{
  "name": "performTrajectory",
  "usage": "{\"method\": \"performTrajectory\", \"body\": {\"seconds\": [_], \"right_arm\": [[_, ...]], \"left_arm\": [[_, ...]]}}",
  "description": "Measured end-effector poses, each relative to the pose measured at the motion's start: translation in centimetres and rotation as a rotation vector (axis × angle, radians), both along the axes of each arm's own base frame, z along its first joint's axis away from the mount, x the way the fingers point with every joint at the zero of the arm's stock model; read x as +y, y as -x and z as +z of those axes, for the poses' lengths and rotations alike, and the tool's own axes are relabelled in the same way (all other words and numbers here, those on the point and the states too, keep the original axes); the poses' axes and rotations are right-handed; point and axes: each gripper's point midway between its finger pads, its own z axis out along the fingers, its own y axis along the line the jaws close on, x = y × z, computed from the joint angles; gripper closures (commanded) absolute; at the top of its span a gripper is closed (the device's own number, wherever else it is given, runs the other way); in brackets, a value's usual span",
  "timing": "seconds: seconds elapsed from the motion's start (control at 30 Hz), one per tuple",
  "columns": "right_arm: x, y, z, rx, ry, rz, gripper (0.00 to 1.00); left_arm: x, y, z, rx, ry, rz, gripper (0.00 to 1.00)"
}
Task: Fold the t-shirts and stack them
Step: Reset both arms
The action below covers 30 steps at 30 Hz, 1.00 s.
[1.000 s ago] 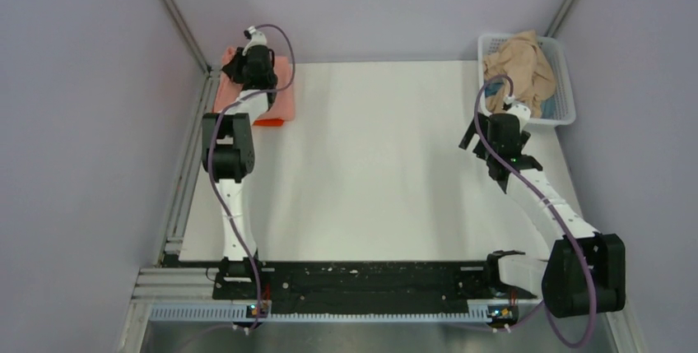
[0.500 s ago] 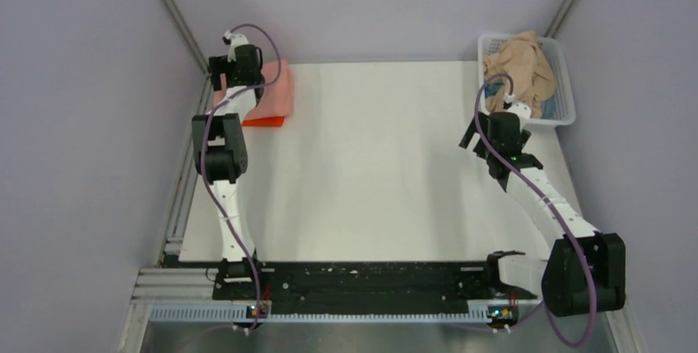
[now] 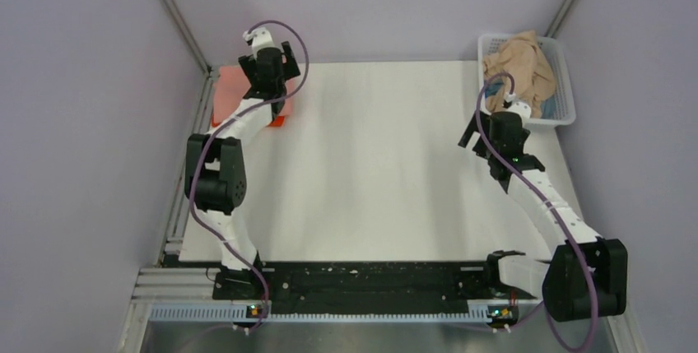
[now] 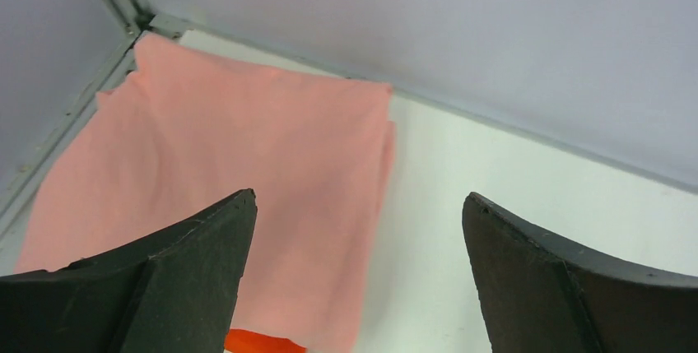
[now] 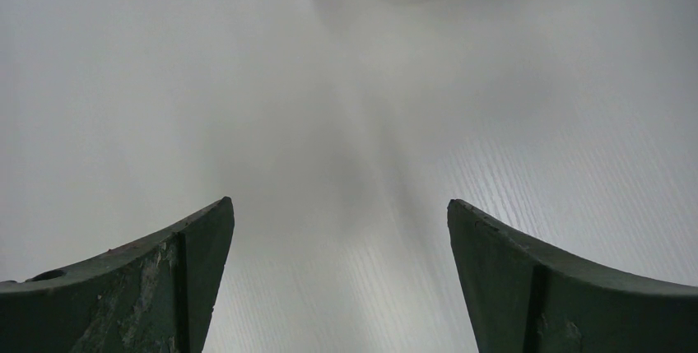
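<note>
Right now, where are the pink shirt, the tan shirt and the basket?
pink shirt (image 4: 230, 147), left wrist view, middle of the folded cloth.
tan shirt (image 3: 518, 61), top view, middle of the crumpled heap.
basket (image 3: 564, 90), top view, its right wall.

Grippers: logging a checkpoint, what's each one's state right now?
Left gripper: open, holding nothing, over the salmon-pink t-shirt.
Right gripper: open, holding nothing.
</note>
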Motion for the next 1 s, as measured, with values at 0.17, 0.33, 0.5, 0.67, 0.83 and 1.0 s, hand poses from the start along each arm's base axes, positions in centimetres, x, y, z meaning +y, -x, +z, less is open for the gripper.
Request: {"method": "performTrajectory", "body": {"seconds": [0.17,0.33,0.5,0.67,0.83,1.0], "right_arm": [[0.5,0.2,1.1,-0.038,-0.02,0.025,0.01],[1.2,1.7,1.5,-0.095,-0.051,0.065,0.01],[1.8,3.4,1.0,-0.123,-0.085,0.097,0.01],[2.2,4.3,1.6,-0.172,-0.12,0.106,0.01],[2.5,5.0,1.6,-0.204,-0.134,0.126,0.01],[2.7,5.8,1.1,-0.222,-0.135,0.149,0.01]], "left_arm": [[-2.7,2.5,4.5,-0.093,0.123,-0.072,0.02],[-6.7,9.4,6.4,-0.122,0.237,-0.223,0.01],[-13.4,18.7,3.4,-0.036,0.275,-0.451,0.01],[-12.8,24.1,-2.3,0.112,0.291,-0.475,0.01],[-10.2,28.4,-6.5,0.212,0.288,-0.415,0.01],[-9.3,29.4,-4.5,0.133,0.31,-0.398,0.01]]}}
